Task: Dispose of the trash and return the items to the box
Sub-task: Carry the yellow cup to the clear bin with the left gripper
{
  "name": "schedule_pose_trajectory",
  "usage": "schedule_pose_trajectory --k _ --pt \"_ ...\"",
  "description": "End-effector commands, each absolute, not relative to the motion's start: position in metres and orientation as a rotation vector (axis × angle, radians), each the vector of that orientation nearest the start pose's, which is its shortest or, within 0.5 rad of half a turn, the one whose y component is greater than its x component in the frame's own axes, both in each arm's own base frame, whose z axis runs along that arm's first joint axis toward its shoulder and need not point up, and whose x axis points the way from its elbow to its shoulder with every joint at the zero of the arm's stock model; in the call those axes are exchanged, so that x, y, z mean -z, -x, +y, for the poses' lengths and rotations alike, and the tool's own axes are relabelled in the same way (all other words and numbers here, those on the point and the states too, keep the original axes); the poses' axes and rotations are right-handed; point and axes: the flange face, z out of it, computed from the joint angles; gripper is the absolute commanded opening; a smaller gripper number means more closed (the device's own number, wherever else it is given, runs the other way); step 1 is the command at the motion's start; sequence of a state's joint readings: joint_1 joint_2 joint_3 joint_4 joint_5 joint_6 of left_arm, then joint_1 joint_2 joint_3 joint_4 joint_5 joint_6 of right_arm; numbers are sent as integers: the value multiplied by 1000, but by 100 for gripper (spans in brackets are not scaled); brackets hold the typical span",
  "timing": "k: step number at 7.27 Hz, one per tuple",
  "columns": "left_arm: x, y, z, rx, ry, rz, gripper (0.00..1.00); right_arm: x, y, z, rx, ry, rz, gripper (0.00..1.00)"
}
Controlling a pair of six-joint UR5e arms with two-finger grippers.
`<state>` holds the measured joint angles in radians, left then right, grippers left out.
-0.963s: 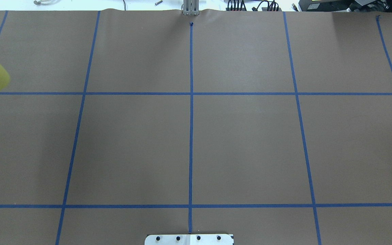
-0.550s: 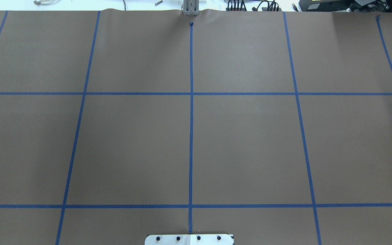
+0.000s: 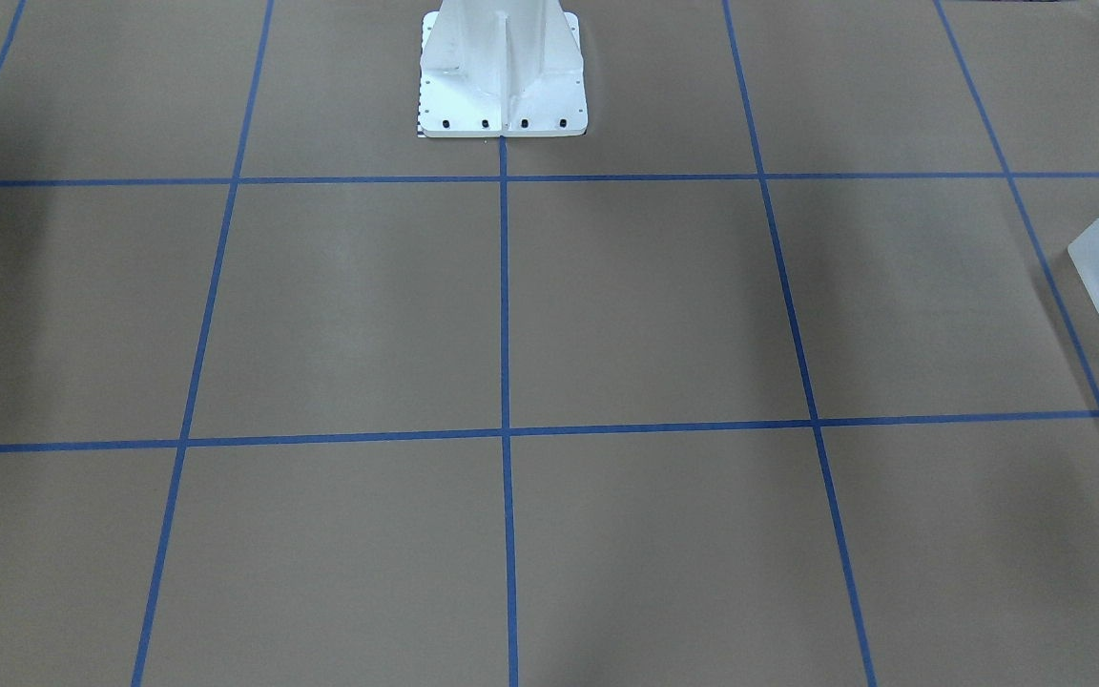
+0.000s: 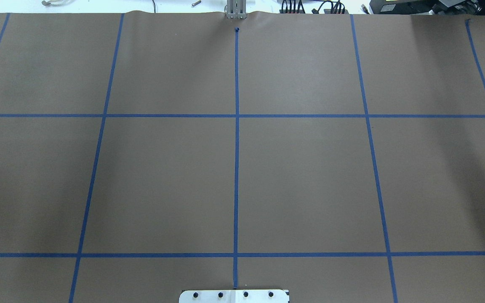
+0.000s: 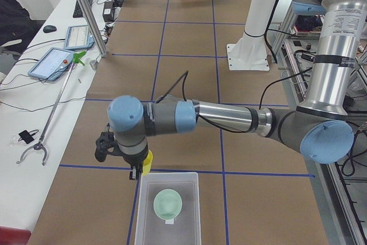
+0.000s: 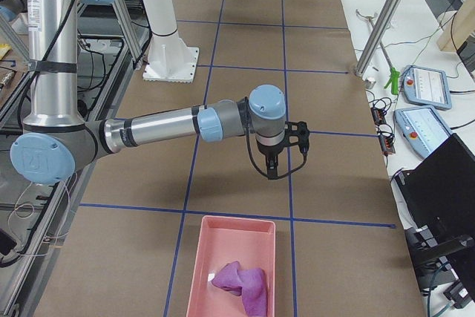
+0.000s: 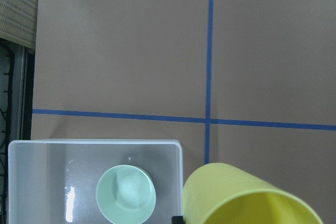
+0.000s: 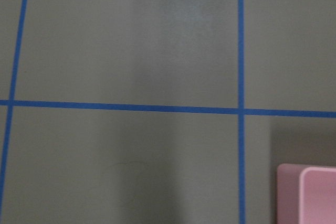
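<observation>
Cup [image 7: 247, 195] runs off the frame; left tool [image 5: 140, 171] mostly hidden.

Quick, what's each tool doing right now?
Left tool: holding the yellow cup.
Right tool: empty, above the table; open or shut cannot be told.

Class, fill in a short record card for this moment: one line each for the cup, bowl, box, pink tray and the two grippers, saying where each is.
cup: yellow, at the left gripper, beside the box's corner, not yet in it
bowl: pale green, inside the box
box: frosted white, at the robot's left end of the table
pink tray: at the right end, holds a purple crumpled thing
left gripper: above the box's edge; closed on the cup
right gripper: above the table, short of the pink tray; open or shut unclear
</observation>
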<state>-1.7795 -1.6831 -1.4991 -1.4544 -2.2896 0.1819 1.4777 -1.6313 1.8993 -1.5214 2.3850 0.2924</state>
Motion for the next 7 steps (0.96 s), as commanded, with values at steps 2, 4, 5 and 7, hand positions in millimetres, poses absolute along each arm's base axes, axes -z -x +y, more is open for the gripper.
schedule_pose_trajectory --k 2,4,5,7 --pt "-781 182 -452 43 -60 764 0 -460 53 -459 -86 -79 -891 100" --pt "-817 190 -429 47 -22 781 0 -438 84 -453 -100 -49 -904 100" --pt "-839 187 -419 51 0 787 0 -430 95 -450 -88 -48 -905 100" --pt "-890 185 -412 56 -10 784 0 -423 108 -450 -91 -44 -901 100"
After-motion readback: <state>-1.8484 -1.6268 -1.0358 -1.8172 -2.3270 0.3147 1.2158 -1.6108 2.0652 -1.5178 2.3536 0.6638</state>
